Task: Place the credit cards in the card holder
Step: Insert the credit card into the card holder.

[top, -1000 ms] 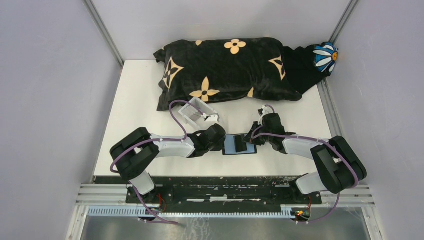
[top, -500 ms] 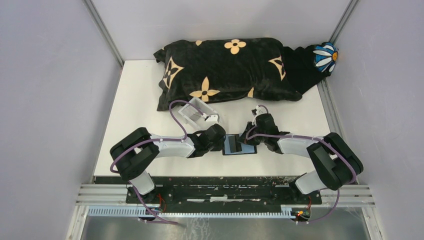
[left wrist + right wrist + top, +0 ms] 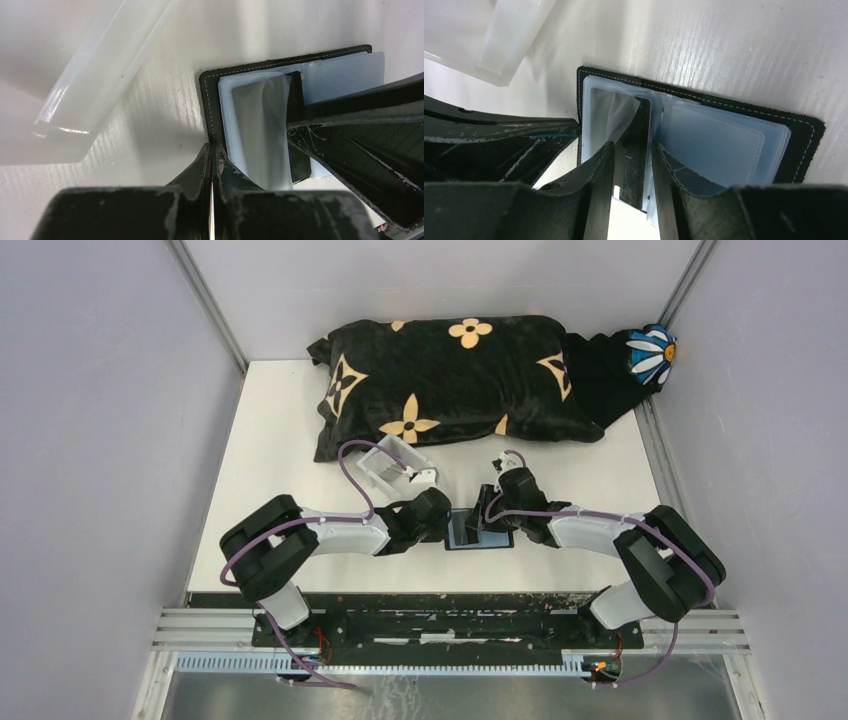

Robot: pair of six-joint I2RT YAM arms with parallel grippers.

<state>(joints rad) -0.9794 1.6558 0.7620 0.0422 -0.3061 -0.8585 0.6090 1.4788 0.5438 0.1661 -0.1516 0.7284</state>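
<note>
Open flat at lower centre of the top view: small black leather-like folding card holder [image 3: 460, 537], hemmed between both claws on the white desk [image 3: 290, 440]. Room to move toward the desk's front edge. Clear acrylic box [image 3: 392, 466] just behind, black flowered cushion [image 3: 450, 380] beyond. Only in wrist views: left claw [image 3: 212, 150] together, tips at the stitched edge; right claw [image 3: 631, 147] apart over the fold, clear sleeves [image 3: 719, 145] alongside.

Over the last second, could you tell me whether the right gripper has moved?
Yes: the right gripper has moved left, further over the card holder.
</note>
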